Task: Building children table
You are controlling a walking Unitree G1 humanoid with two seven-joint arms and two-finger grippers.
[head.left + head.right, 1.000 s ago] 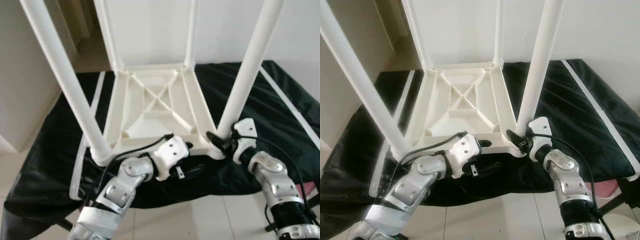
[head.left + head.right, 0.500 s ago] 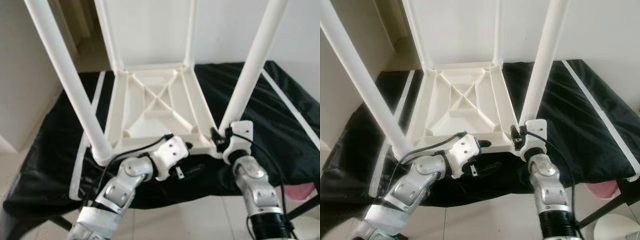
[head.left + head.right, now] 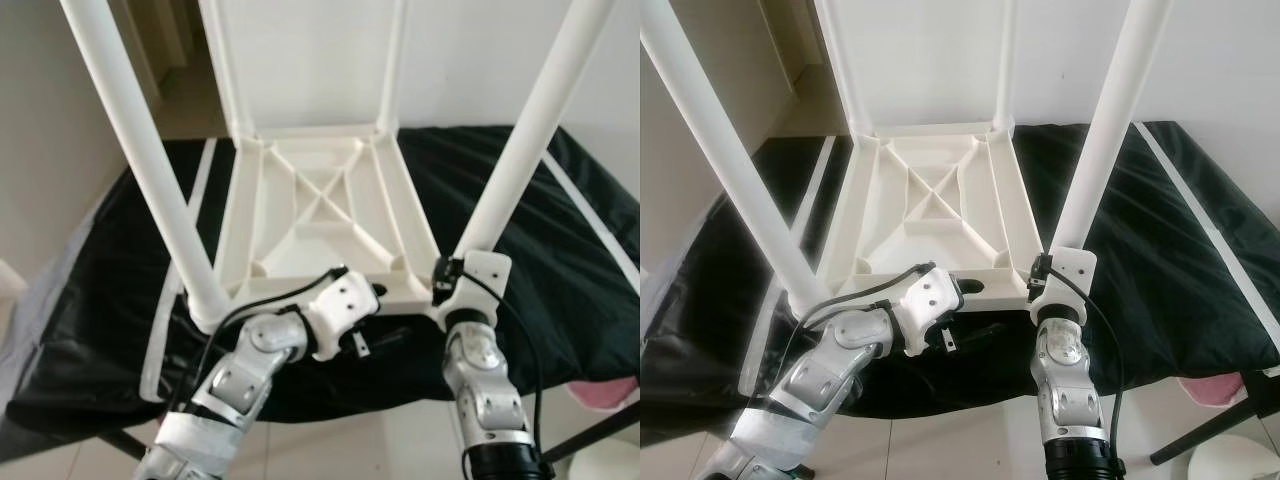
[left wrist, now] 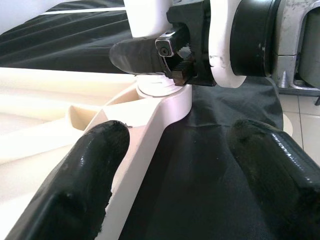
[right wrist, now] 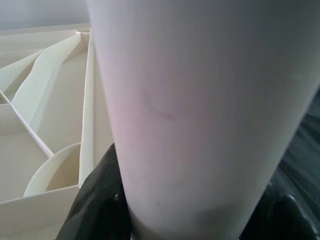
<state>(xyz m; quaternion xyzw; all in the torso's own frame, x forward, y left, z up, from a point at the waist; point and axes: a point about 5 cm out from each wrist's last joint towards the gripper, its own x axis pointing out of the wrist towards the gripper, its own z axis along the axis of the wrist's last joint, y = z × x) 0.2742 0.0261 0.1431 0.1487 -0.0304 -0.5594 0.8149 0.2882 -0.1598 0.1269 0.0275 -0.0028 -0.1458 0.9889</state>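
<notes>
Broadly, a black cloth (image 3: 90,330) covers the surface, and on it lies the white children's table (image 3: 320,215) upside down, ribbed underside up, its legs pointing upward; the near right leg (image 3: 520,150) rises from the near right corner socket, the near left leg (image 3: 150,170) from the near left corner; the right gripper (image 3: 1045,275) is clamped around the base of the near right leg, fingers on either side; the left gripper (image 4: 175,165) hangs spread at the table's near edge, grasping nothing, one finger (image 4: 85,175) touching the rim.
</notes>
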